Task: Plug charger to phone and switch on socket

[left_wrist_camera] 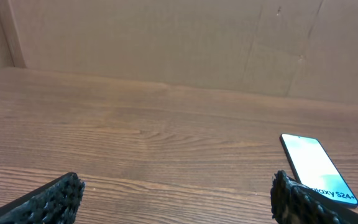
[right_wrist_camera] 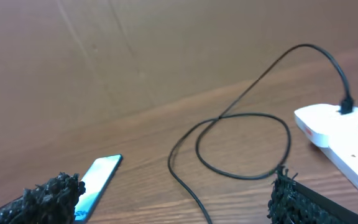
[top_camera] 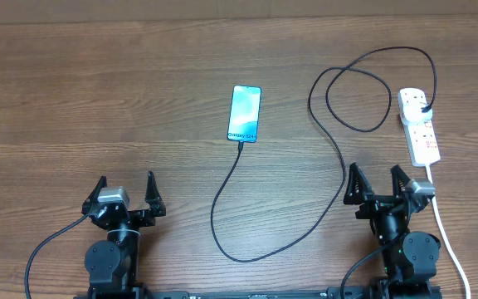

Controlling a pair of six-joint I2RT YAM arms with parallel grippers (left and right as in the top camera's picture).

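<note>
Fingers [left_wrist_camera: 55, 198] spread wide apart on both arms, nothing between them. The left gripper [top_camera: 125, 184] and right gripper [top_camera: 376, 176] sit low at the near edge. All across the shot, a brown wood-grain counter [top_camera: 98, 91], and behind it a plain brown cardboard-like wall [left_wrist_camera: 166, 43]. Over on the right, just beyond the right gripper, lies the white socket [top_camera: 419, 124], its thick white cord [top_camera: 446, 237] running back past that arm. The charger [top_camera: 338, 154] has its black plug [top_camera: 422, 106] in the far outlet, loops over the counter and sweeps left. Its tip [top_camera: 241, 145] meets the near end of the phone [top_camera: 245, 112], which lies face up mid-counter, screen glowing light blue. Whether it is fully seated, I can't tell.
</note>
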